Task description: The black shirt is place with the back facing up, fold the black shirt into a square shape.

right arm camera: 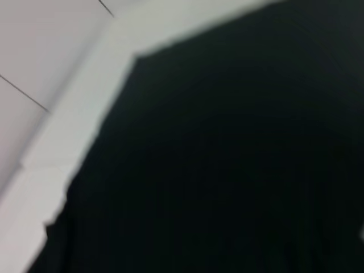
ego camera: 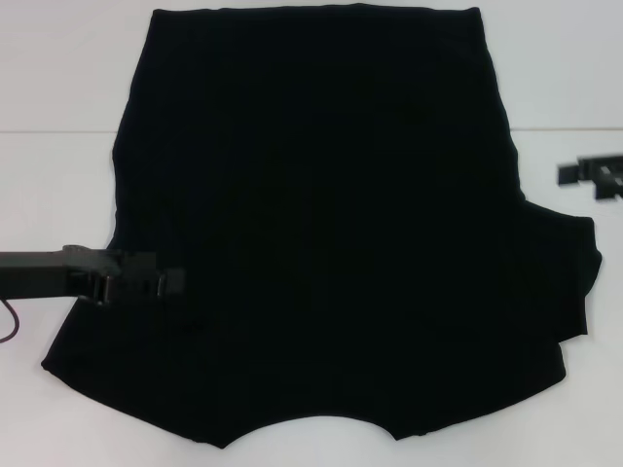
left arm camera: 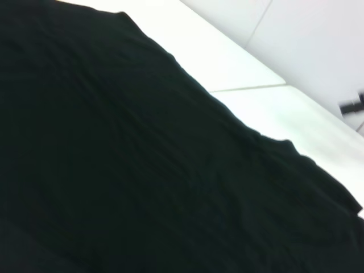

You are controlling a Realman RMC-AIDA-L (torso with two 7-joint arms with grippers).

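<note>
One black shirt [ego camera: 321,224] covers most of white table [ego camera: 58,78].

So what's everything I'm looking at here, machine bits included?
black shirt: one, black, spread flat across most of the table, one sleeve sticking out on the robot's right side.
table: one, white, under the shirt, with a thin seam line running across it.
left hand: one, black, on a dark arm reaching in from the robot's left, over the shirt's left edge.
right hand: one, black, only partly visible at the right edge, over bare table beside the shirt.
</note>
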